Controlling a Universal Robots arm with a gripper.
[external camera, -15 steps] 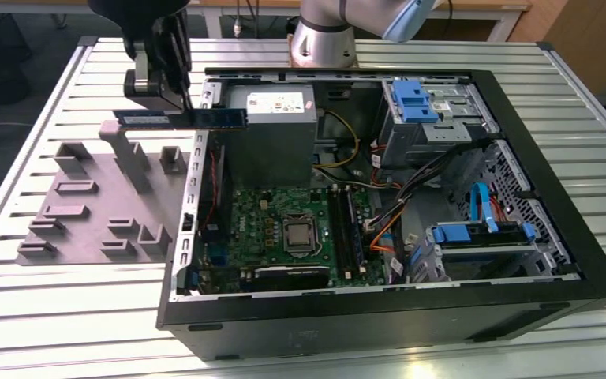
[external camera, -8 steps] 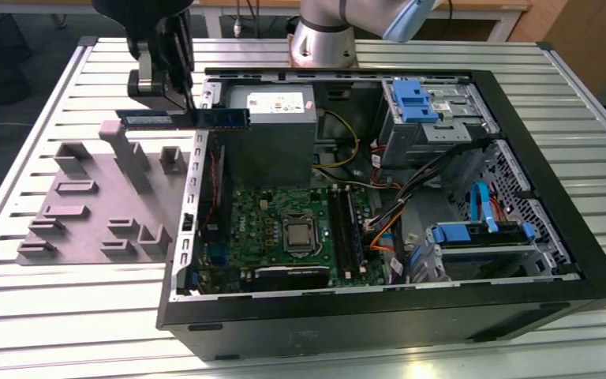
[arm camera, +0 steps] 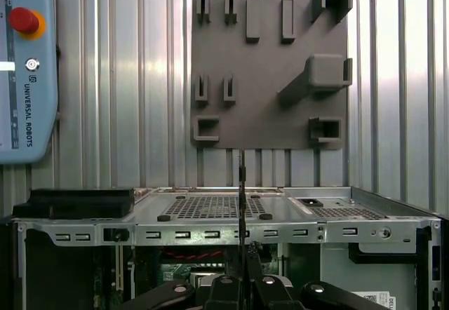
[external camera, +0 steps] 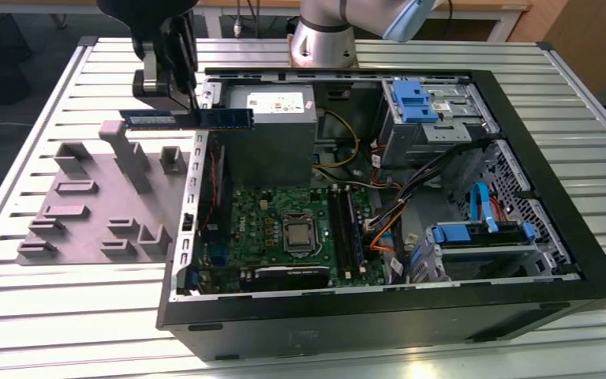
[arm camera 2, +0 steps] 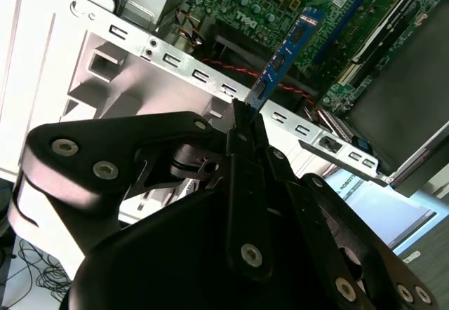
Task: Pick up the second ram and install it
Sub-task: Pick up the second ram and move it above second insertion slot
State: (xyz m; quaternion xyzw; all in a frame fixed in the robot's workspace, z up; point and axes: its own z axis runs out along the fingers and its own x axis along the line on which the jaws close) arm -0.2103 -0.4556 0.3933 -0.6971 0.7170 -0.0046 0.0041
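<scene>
While hovering over case wall (external camera: 198,158), tool (arm camera 2: 246,109) pinches second ram (arm camera 2: 287,47), held level, well above motherboard (external camera: 282,213).

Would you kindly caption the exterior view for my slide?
Gripper holds a memory stick above the open computer case wall.

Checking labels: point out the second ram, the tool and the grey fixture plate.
second ram (arm camera 2: 286,52), second wrist view, middle of its blue face.
tool (arm camera 2: 245,111), second wrist view, between its fingertips.
grey fixture plate (arm camera: 259,71), first wrist view, bare flat middle.
</scene>
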